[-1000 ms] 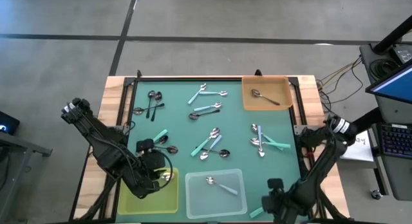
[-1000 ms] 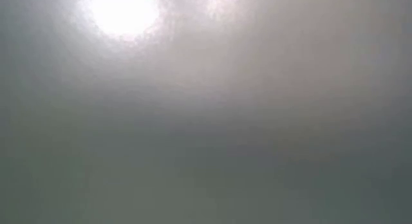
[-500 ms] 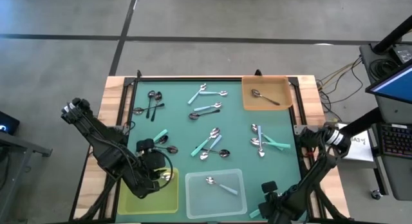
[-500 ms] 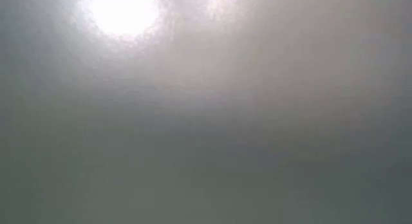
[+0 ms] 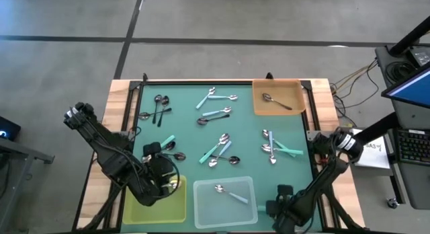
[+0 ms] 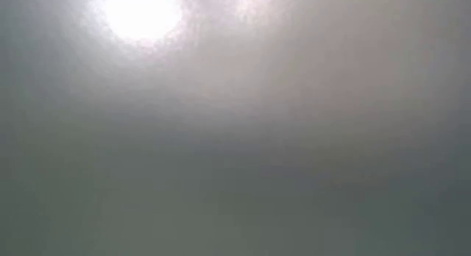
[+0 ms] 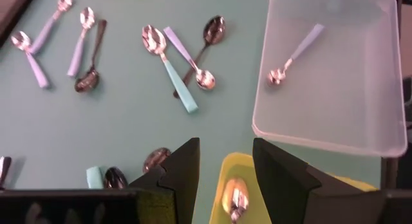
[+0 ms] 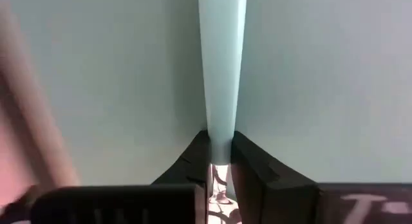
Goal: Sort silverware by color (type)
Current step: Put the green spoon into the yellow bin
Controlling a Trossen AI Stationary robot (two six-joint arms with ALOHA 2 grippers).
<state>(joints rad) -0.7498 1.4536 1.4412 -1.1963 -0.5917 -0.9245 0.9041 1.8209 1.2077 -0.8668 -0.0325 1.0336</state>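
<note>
The right gripper [image 8: 221, 161] sits at the near edge of the green mat [image 5: 188, 130], just right of the clear tray [image 5: 225, 202], its two fingers pinched onto the handle of a teal-handled spoon [image 8: 221, 63] lying on the mat. The left gripper [image 7: 225, 176] hangs over the yellow tray [image 5: 161, 206] with jaws parted around nothing; a spoon [image 7: 235, 197] lies in the tray beneath them. One spoon rests in the clear tray, one in the orange tray [image 5: 278, 97], the other spoons are scattered across the mat
</note>
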